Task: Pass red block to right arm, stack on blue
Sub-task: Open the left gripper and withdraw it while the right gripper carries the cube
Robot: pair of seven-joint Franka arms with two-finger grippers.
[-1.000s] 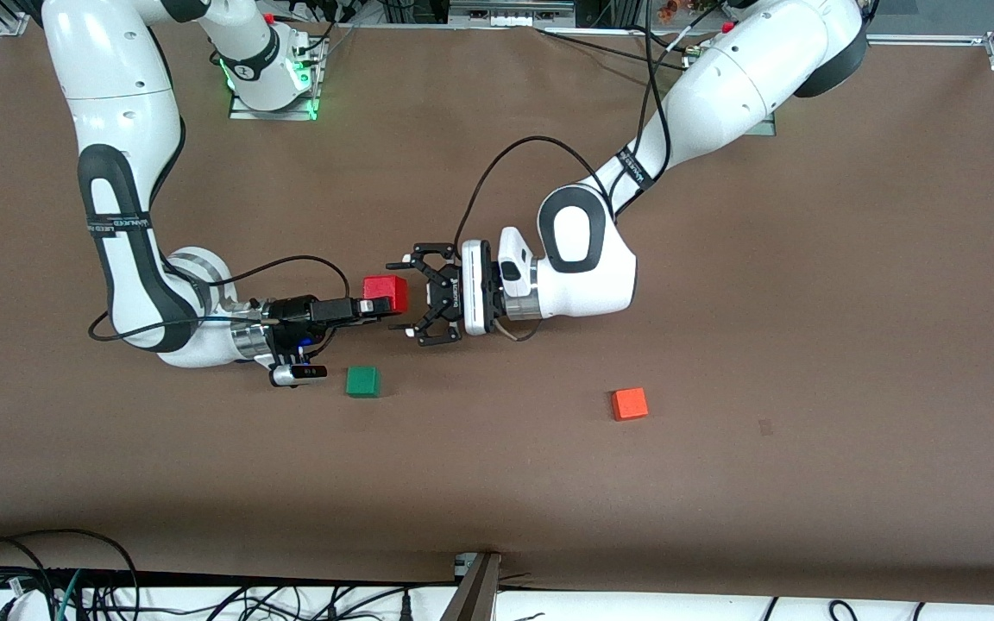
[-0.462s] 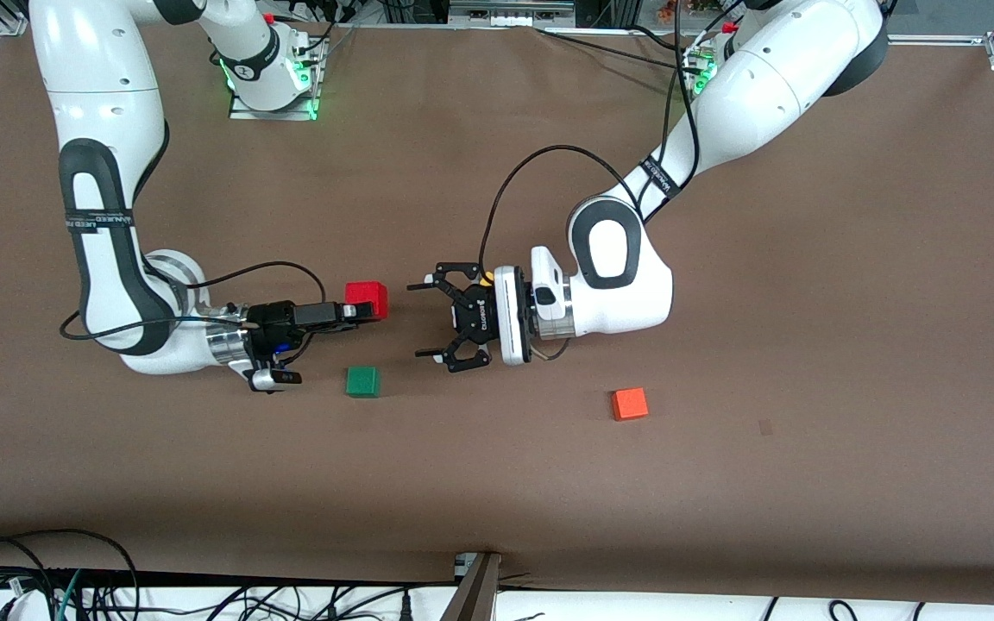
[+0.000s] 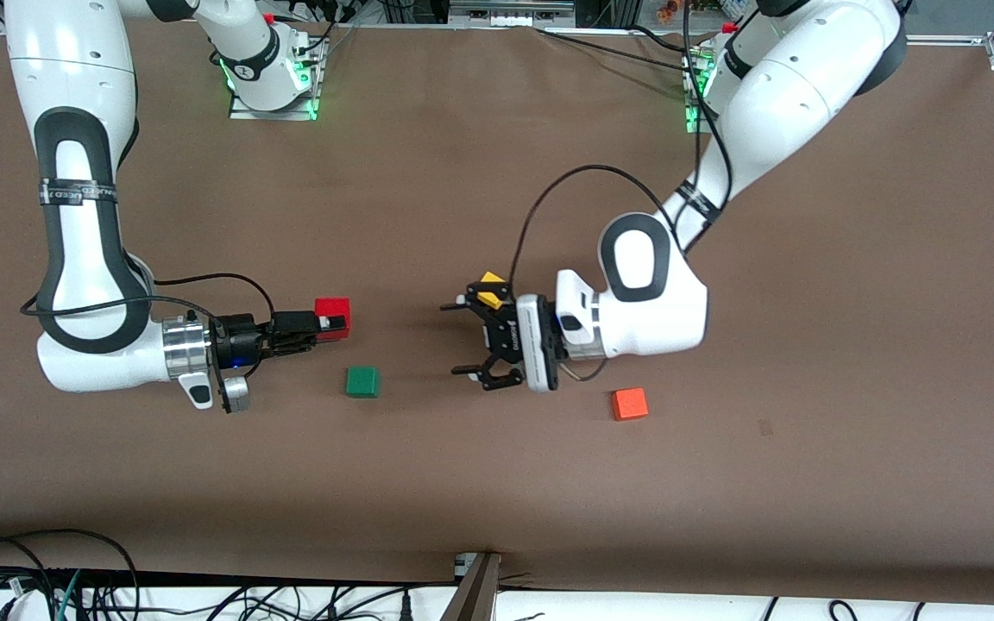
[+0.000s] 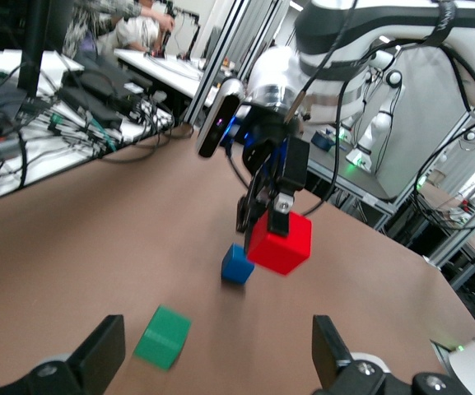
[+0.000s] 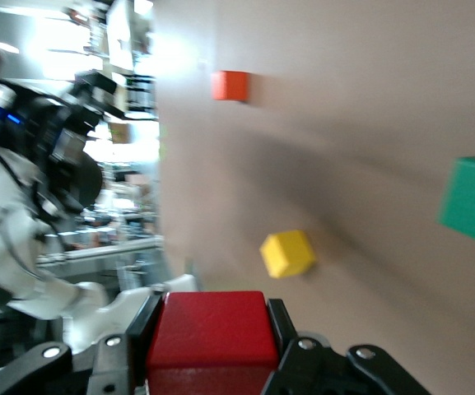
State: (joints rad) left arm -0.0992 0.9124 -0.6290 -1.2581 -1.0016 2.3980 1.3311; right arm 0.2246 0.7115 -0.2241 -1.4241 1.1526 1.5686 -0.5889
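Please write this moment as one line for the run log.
stage: handover done | right gripper: shut on red block, in the air | left gripper: open, empty | blue cube: on table, uncovered

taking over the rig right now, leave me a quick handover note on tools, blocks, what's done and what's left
Right tool: shut on the red block, held in the air.
Left tool: open, empty, over the table near the yellow block.
Blue block: on the table, showing just under the red block in the left wrist view.
Done: red block is with the right arm.
Left: set red on blue, release.
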